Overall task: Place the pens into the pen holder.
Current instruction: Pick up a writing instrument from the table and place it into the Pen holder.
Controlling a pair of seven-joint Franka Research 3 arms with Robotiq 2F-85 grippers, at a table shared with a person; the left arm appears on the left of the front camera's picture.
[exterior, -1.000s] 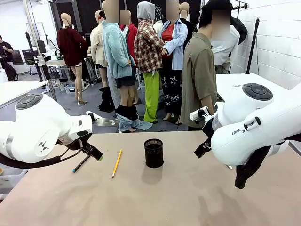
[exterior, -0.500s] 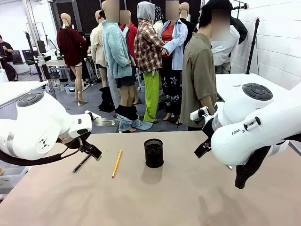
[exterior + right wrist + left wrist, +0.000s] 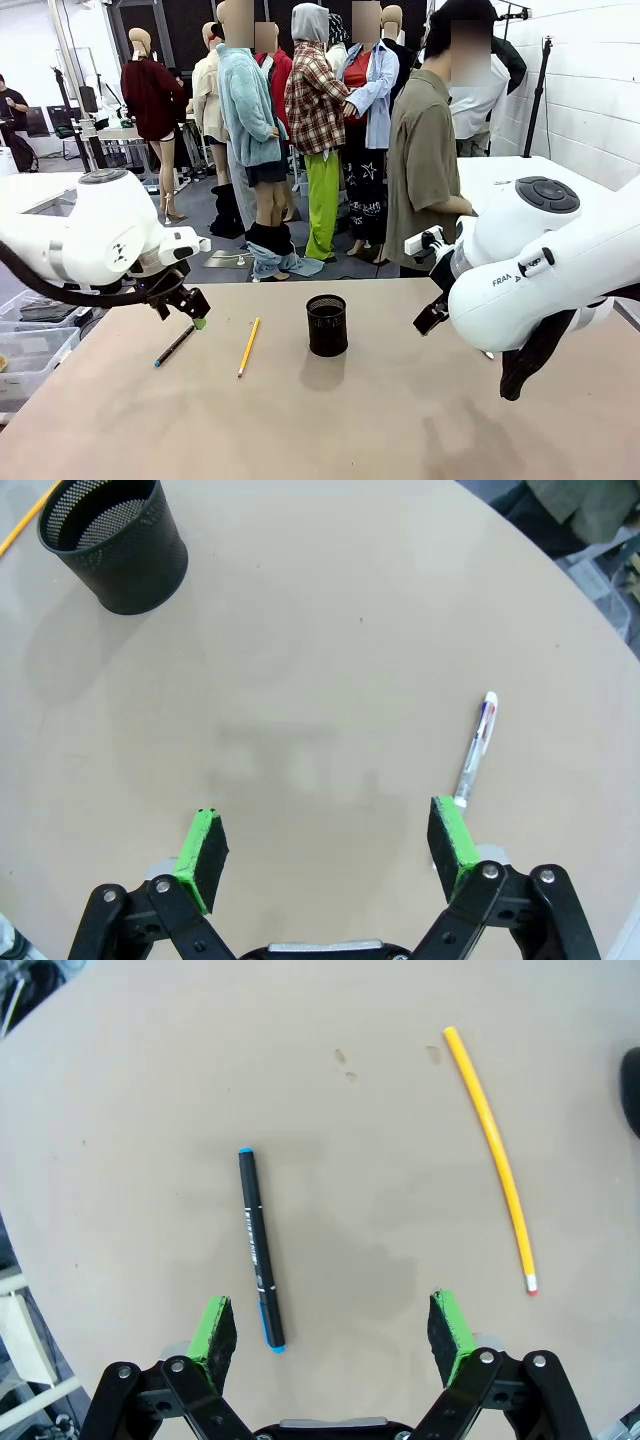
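No pen is in the holder yet, so by my reading the whole job is left to do. Toward the robot's edge of the desk [image 3: 400, 430], over its left half, the left gripper [image 3: 333, 1328] hangs above the surface with its jaws spread wide and nothing between them. The dark pen [image 3: 258, 1250] lies flat just ahead of it, off to one side of the gap and not centred in it. The pencil [image 3: 495, 1155] lies flat well apart from that pen, on the side toward the holder. Over the right half, the right gripper [image 3: 327, 848] is likewise wide open and empty. The grey pen [image 3: 476, 748] lies flat just beyond one side of its jaws, near a desk edge. Farther off, around the middle of the desk, the holder [image 3: 327, 325] stands upright, and its inside looks empty in the right wrist view. Three pens are left to pick up, carry and drop in. The left gripper seems best placed for the dark pen.
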